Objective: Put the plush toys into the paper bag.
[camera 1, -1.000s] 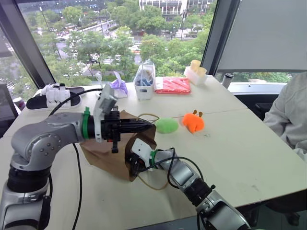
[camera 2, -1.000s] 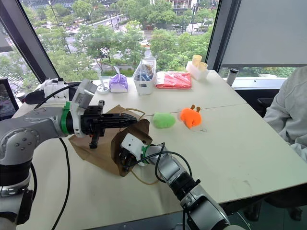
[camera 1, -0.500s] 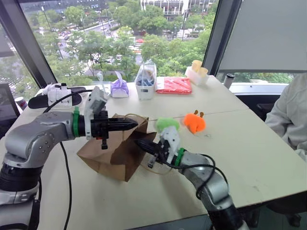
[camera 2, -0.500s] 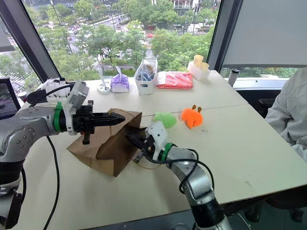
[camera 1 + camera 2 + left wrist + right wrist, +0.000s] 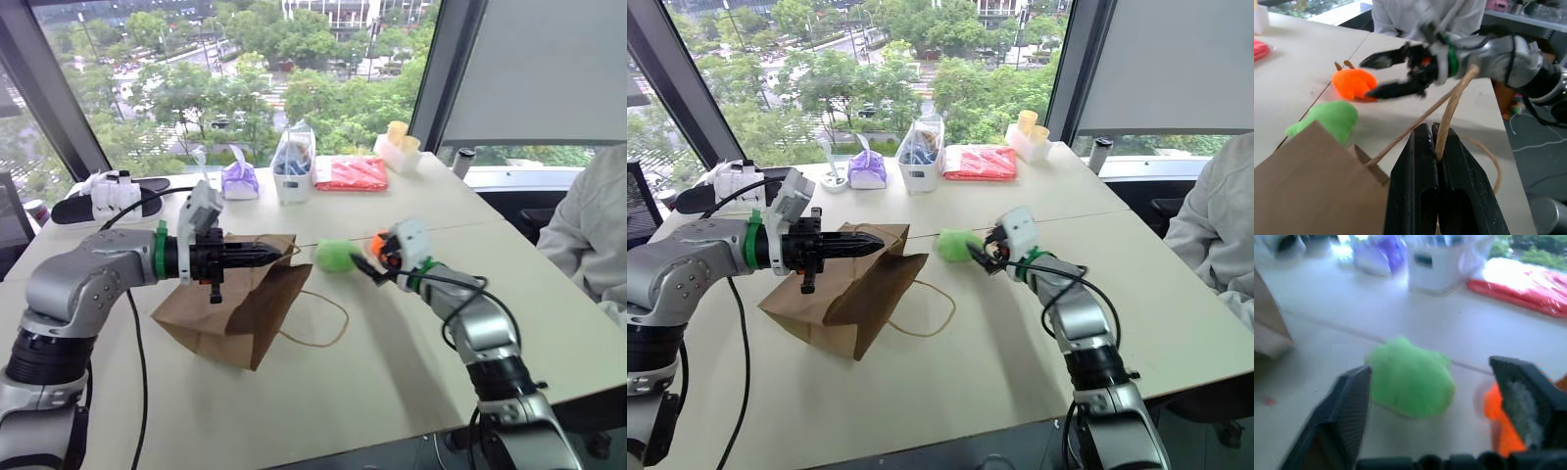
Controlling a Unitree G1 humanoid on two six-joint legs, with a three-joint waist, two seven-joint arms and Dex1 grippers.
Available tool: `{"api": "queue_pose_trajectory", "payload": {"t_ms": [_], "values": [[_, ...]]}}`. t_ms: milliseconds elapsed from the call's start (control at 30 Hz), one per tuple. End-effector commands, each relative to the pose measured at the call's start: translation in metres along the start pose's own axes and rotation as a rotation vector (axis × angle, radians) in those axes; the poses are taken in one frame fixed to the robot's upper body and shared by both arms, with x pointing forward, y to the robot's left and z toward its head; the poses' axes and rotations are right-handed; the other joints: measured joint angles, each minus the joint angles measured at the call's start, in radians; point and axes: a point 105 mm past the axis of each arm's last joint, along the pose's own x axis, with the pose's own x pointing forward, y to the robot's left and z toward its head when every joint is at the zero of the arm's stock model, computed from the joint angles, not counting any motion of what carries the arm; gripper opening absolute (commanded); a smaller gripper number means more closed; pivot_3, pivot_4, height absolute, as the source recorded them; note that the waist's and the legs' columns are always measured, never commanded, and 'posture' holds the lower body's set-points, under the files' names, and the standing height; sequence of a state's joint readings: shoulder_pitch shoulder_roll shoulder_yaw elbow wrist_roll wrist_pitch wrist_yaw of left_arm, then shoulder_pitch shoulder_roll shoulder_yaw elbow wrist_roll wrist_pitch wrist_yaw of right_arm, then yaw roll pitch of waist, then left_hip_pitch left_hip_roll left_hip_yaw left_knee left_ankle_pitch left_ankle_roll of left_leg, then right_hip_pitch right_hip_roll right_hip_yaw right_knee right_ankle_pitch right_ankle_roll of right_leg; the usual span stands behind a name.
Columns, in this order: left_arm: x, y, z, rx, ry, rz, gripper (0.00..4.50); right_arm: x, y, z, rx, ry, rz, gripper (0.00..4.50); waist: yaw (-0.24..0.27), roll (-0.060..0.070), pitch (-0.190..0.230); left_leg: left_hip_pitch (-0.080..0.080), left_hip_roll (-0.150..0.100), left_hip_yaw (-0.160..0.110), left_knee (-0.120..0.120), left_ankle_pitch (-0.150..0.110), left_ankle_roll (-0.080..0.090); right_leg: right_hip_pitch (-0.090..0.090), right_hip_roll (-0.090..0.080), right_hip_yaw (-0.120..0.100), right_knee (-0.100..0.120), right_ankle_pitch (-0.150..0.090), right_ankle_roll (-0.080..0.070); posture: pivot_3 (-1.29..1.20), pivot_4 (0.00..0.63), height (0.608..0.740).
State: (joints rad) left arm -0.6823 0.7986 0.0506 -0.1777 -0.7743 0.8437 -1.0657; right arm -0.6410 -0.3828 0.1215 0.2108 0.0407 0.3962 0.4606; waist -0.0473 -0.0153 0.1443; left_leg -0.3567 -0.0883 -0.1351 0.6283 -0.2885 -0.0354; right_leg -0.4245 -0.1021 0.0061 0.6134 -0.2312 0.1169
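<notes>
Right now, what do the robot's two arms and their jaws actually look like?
Both arms are smooth silver-grey metal tubes with black joints and a bright green ring at each wrist. Loose black cables run along them. Each wrist carries a white box. The left gripper and right gripper have slim black jaws, ridged inside.

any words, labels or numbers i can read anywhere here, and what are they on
No text can be read in these pictures.
Paper bag: plain brown, no print visible.
Red packet: any print is too small and blurred to read.
Purple pouch: too small to read.
White container: a dark patch on its front, too blurred to tell if it is lettering.
</notes>
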Motion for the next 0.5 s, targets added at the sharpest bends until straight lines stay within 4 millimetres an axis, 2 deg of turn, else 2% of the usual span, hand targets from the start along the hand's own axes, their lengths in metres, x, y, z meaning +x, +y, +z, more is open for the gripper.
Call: {"api": "queue_pose_trajectory", "payload": {"t_ms": [33,200,333,433,500], "values": [[-0.003,0.001,0.013,0.057,-0.015,0.020,0.00,0.019,0.014,0.005,-0.244,-0.017,0.096,4.49,0.000,0.000,0.000,0.000,0.000,0.001,0.000,0.000,0.000,0.000,0.000,0.001,0.000,0.000,0.000,0.00,0.150,0.740],[-0.006,0.002,0.013,0.056,-0.016,0.037,0.00,0.040,0.026,-0.002,-0.407,0.012,0.170,4.49,0.002,0.000,0.000,0.000,0.000,0.001,0.001,0.000,0.000,0.000,0.000,0.003,0.000,0.000,0.000,0.00,0.150,0.740],[-0.006,0.002,0.010,0.054,-0.016,0.048,0.00,0.059,0.025,-0.011,-0.488,0.070,0.139,4.49,0.002,0.000,0.000,0.001,0.000,0.001,0.001,0.000,0.000,0.001,0.000,0.004,0.000,0.000,0.000,0.00,0.150,0.740],[-0.005,0.002,0.010,0.057,-0.017,0.053,0.00,0.062,0.025,-0.014,-0.536,0.074,0.135,3.65,0.002,0.000,0.000,0.001,0.000,0.001,0.001,0.000,0.000,0.000,0.000,0.005,0.000,0.000,0.000,0.00,0.150,0.740],[-0.006,0.003,0.010,0.059,-0.021,0.063,0.00,0.064,0.023,-0.011,-0.535,0.063,0.121,2.64,0.001,0.000,0.000,0.001,0.000,0.000,0.001,0.000,0.000,0.000,0.000,0.005,0.000,0.000,0.000,0.00,0.150,0.740]]}}
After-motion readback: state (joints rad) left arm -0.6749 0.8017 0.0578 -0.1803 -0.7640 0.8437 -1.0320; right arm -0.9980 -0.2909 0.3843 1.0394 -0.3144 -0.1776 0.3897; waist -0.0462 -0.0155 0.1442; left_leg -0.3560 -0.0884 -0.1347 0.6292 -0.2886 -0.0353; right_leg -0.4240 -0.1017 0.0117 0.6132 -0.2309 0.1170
